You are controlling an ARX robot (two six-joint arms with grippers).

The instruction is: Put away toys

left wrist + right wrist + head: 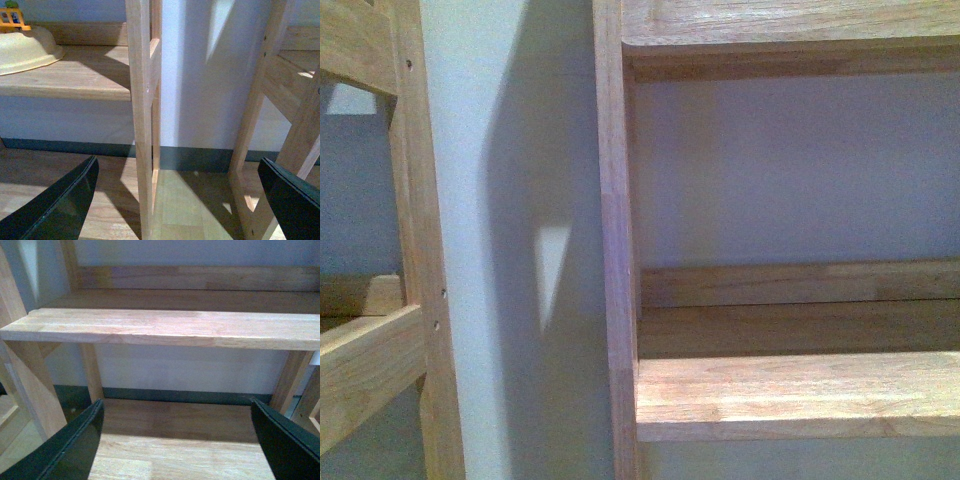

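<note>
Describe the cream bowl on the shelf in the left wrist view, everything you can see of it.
The bowl is cream-coloured, smooth and matte, possibly plastic. It seems to lie upside down, its rounded side up and its wide rim resting on the wooden shelf, near the shelf's front edge. The picture's edge cuts part of it off. Behind or on it shows a small orange-yellow toy; whether they touch is unclear. Neither gripper touches it.

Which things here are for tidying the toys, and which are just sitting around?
For the job: small orange-yellow toy, cut off at the picture's edge; left gripper, open and empty; right gripper, open and empty.
Just there: cream bowl; wooden shelf; wall.
</note>
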